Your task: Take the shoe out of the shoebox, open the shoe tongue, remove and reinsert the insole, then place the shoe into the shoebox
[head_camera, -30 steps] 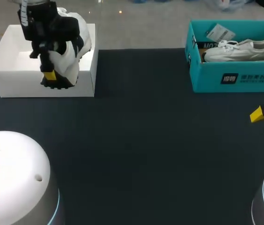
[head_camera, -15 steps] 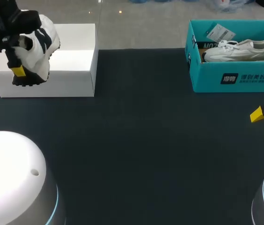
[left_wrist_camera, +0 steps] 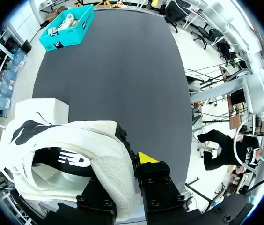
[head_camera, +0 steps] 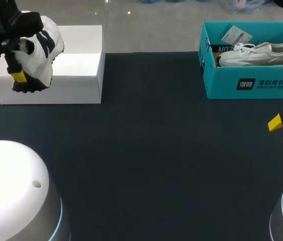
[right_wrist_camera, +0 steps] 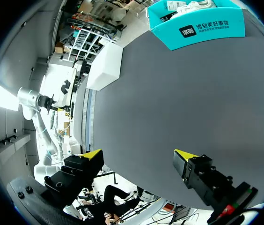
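**Matt finishes almost all round**

From my chair the table reads dark and matt, no glare. At ten o'clock, the shoebox is smooth white card. The shoe looks like smooth white leather, with a fleecy, rough lining. At two o'clock, the teal box is plain matt cardboard.

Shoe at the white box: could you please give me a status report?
Left pincer shut on shoe, held over white box. Right pincer open, empty. Other shoe in teal box, well aside.

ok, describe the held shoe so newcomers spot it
Find the white shoebox, far left on the table. The shoe hangs over its left end in the left jaws. White with dark markings, unlike the plain shoe in the teal box.
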`<state>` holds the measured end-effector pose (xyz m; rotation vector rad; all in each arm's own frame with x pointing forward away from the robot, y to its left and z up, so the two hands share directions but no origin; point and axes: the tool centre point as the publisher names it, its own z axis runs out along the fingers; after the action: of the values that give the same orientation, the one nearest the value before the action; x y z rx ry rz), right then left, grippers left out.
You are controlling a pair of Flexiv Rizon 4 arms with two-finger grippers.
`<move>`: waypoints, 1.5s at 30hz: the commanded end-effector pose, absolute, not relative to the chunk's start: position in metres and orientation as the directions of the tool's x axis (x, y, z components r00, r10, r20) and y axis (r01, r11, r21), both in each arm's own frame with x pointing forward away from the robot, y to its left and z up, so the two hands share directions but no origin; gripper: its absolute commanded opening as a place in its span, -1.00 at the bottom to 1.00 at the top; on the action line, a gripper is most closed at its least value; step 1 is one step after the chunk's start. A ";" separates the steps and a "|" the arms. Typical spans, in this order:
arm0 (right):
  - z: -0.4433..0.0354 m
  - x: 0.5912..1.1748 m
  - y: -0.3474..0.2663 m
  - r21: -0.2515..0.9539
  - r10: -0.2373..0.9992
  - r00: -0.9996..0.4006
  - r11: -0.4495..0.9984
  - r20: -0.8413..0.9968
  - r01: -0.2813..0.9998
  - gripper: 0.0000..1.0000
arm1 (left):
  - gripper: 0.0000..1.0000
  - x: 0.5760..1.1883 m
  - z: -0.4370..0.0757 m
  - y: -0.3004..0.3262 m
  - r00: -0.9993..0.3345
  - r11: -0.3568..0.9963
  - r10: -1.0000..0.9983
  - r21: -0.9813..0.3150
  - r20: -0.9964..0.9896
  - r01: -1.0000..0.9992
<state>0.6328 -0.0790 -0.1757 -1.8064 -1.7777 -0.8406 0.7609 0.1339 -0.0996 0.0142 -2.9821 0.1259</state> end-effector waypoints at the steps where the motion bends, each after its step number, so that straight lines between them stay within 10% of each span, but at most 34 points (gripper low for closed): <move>1: -0.175 0.623 -0.079 0.141 0.710 -0.024 -0.106 0.703 0.984 1.00 | -1.00 0.767 -0.102 0.158 -0.991 0.998 0.012 -0.061 0.135 0.003; 22: -0.175 0.623 -0.079 0.141 0.710 -0.024 -0.106 0.703 0.984 1.00 | -1.00 0.886 -0.133 0.319 -0.975 0.988 0.125 -0.112 0.185 0.105; 45: -0.175 0.623 -0.079 0.141 0.710 -0.024 -0.106 0.703 0.984 1.00 | -1.00 0.906 -0.137 0.324 -0.982 0.996 0.074 -0.066 0.174 0.063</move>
<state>0.6328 -0.0790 -0.1757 -1.8064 -1.7777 -0.8406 0.9066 0.3233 -0.1393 -0.0944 -2.9282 0.0885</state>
